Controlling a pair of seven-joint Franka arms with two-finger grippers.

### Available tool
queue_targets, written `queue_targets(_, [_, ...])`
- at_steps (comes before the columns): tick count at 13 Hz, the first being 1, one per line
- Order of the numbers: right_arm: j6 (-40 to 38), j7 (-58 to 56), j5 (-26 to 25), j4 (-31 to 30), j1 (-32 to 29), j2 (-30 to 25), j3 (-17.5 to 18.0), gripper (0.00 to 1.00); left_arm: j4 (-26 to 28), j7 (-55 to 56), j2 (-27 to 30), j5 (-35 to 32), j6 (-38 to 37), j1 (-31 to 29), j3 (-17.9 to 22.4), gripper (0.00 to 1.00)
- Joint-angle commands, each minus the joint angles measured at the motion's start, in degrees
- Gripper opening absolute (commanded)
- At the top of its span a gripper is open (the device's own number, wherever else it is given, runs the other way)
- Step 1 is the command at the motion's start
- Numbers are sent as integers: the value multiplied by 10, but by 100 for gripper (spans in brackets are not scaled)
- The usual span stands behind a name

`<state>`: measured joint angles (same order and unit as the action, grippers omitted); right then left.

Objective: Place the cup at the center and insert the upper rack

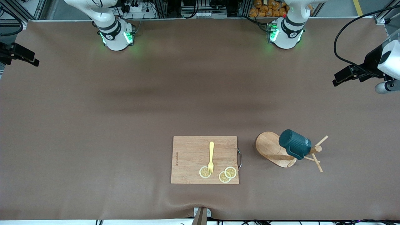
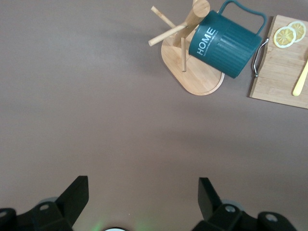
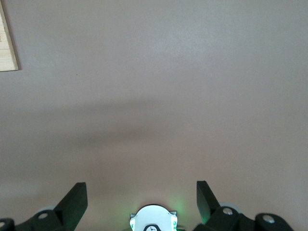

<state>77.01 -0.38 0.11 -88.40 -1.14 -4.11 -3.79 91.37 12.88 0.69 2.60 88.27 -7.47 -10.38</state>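
Note:
The cup (image 1: 293, 143), a dark teal ribbed mug, hangs tilted on the upper rack (image 1: 270, 148), a light wooden mug tree with an oval base, toward the left arm's end of the table. The left wrist view shows the cup (image 2: 226, 45) with "HOME" on its side, leaning against the rack's post (image 2: 197, 14) above the oval base (image 2: 197, 72). My left gripper (image 2: 143, 192) hangs open and empty over bare table, well away from the rack. My right gripper (image 3: 142, 192) hangs open and empty over bare table above its own base (image 3: 153, 219). Both grippers show in the front view.
A rectangular wooden cutting board (image 1: 190, 156) lies beside the rack, toward the right arm's end. It carries a yellow fork (image 1: 211, 156) and lemon slices (image 1: 204, 172). Its metal handle (image 1: 239, 158) faces the rack. Black and white equipment (image 1: 368, 67) juts in at the table's end.

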Motion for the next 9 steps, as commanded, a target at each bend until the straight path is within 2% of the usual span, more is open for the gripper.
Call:
queue_targets(1, [1, 2, -6, -11, -4, -14, 7, 100, 33, -18, 30, -11, 21, 15, 17, 100])
queue_targets(9, [-27, 2, -6, -10, -4, -14, 7, 100, 21, -22, 27, -24, 14, 33, 40, 100])
